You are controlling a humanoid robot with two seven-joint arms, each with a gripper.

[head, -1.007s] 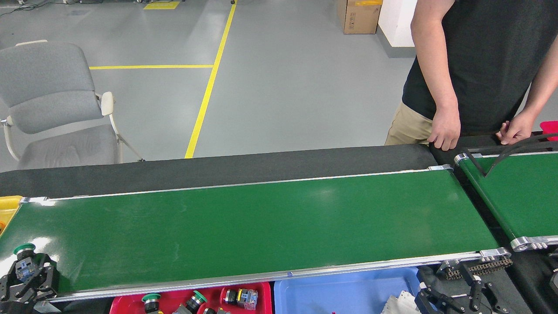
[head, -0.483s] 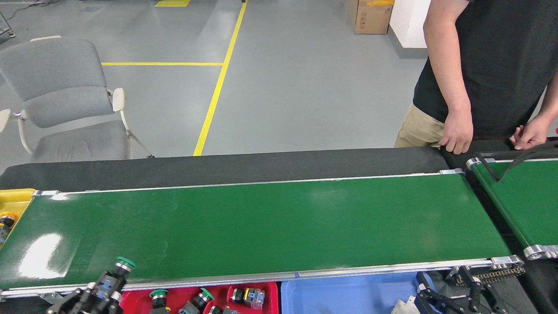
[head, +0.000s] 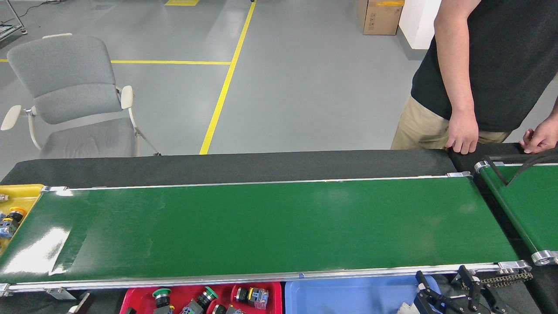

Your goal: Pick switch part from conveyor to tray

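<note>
The conveyor [head: 261, 226] is a long glossy green belt with silver rails, and no switch part lies on it. A red tray [head: 277, 288] at the bottom edge holds several switch parts, among them a green-capped one [head: 162, 295] and a grey-and-yellow one [head: 253, 296]. Only a sliver of my left gripper [head: 82, 303] shows, at the bottom edge left of the red tray, and its jaws are hidden. My right gripper [head: 442, 284] sits at the bottom right over a blue tray, with its black fingers spread and nothing between them.
A blue tray [head: 348, 294] sits right of the red one. A yellow bin [head: 22, 194] with parts stands at the belt's left end. A shorter green belt [head: 527, 205] is at the right. A person's hand [head: 462, 137] rests on the far edge. A grey chair [head: 74, 100] stands behind.
My left gripper, which held a green-capped switch part at the belt's near left edge, has moved almost out of view. The whole view has shifted slightly, the scene sliding right.
</note>
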